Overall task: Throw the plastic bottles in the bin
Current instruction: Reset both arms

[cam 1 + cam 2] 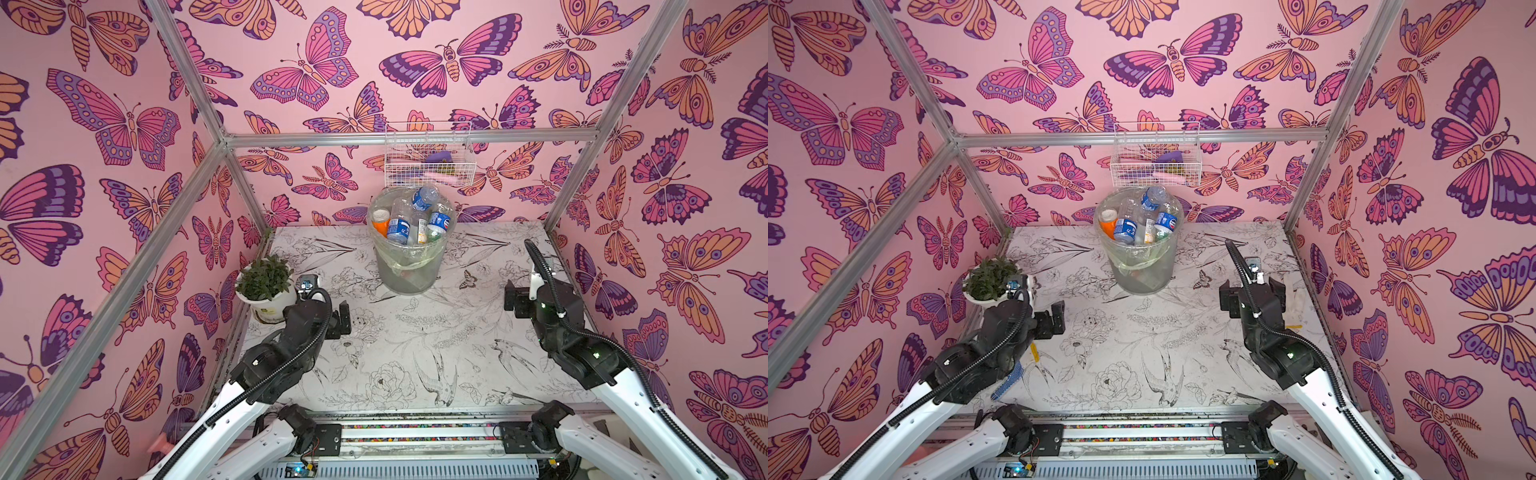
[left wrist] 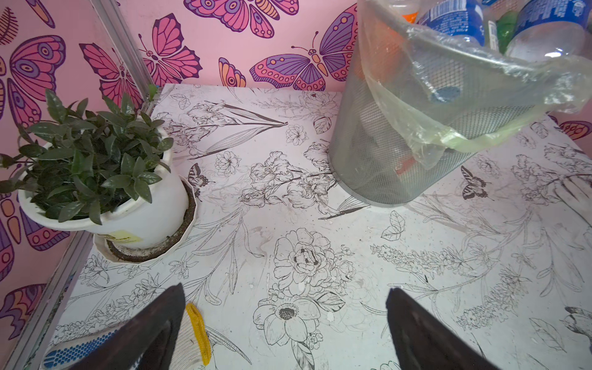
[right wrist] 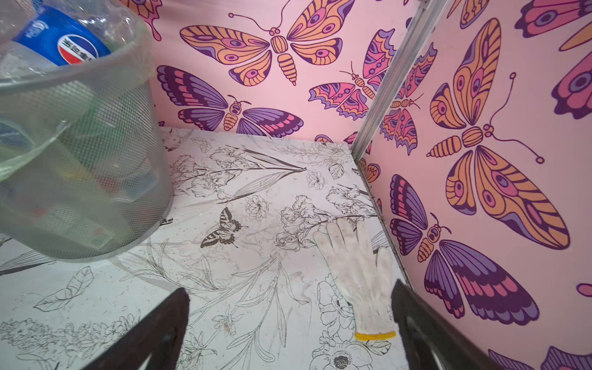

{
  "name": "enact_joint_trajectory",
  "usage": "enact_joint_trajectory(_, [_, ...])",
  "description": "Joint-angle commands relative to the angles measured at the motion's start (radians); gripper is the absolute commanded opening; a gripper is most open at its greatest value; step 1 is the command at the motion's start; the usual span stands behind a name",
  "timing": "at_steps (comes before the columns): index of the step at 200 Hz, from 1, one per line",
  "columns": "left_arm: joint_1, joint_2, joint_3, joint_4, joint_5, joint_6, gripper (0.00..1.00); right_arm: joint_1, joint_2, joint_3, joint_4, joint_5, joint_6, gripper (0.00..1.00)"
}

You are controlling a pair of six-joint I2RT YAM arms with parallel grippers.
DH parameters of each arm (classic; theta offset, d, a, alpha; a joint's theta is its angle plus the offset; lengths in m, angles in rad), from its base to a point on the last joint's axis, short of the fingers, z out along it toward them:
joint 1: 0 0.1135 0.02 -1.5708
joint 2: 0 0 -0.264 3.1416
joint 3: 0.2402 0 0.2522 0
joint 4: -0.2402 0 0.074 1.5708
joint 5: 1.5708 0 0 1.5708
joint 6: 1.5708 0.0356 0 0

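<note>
Pink butterfly wallpaper covers three walls around a table (image 1: 415,332) printed with black line drawings of flowers and birds. One bin (image 1: 405,274) stands upright near the back middle of the table, its long axis vertical and its mouth facing up. It is a mesh bucket, and its thin bag is folded out over the rim.

Every one of the plastic bottles (image 1: 398,229) in view is inside the bin, heaped to the rim and above it. Six can be told apart at the top in both top views:
- An orange bottle (image 1: 380,220) is at the left rim with its white cap upward.
- Three have blue labels. The highest one (image 1: 424,198) pokes above the rim, its long axis slanted toward the back wall.
- One is clear with a yellow label (image 1: 422,235).
- One is green (image 1: 434,237).

They lean at differing angles. More bottles show dimly through the mesh lower down, but they cannot be counted.

The left gripper (image 2: 285,291) hovers over the table near the left side with its jaws wide apart and nothing between them. The right gripper (image 3: 290,288) hovers near the right side, also spread wide and empty. Both are well apart from the bin.

One white flowerpot (image 2: 144,217) holding a green plant sits at the left edge of the table. One white wire basket (image 1: 428,160) hangs on the back wall above the bin. There are two gloves on the table. A blue-dotted one with a yellow cuff (image 2: 192,333) lies under the left arm. A plain white one (image 3: 358,275) lies just beside the right wall.
</note>
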Motion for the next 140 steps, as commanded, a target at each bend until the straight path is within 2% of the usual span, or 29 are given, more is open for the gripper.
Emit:
enact_joint_trajectory(1, [-0.007,0.015,-0.018,0.005,-0.059,0.014,0.99,0.000,-0.015,-0.020,0.004,0.064,0.000,0.99])
enact_joint_trajectory(43, [-0.005,0.054,-0.030,0.008,-0.104,0.013,0.99,-0.001,-0.028,-0.065,-0.031,0.109,0.026,0.99])
enact_joint_trajectory(140, [0.027,0.093,-0.161,0.124,-0.151,0.046,1.00,0.000,-0.185,-0.327,0.049,0.072,0.071,0.99])
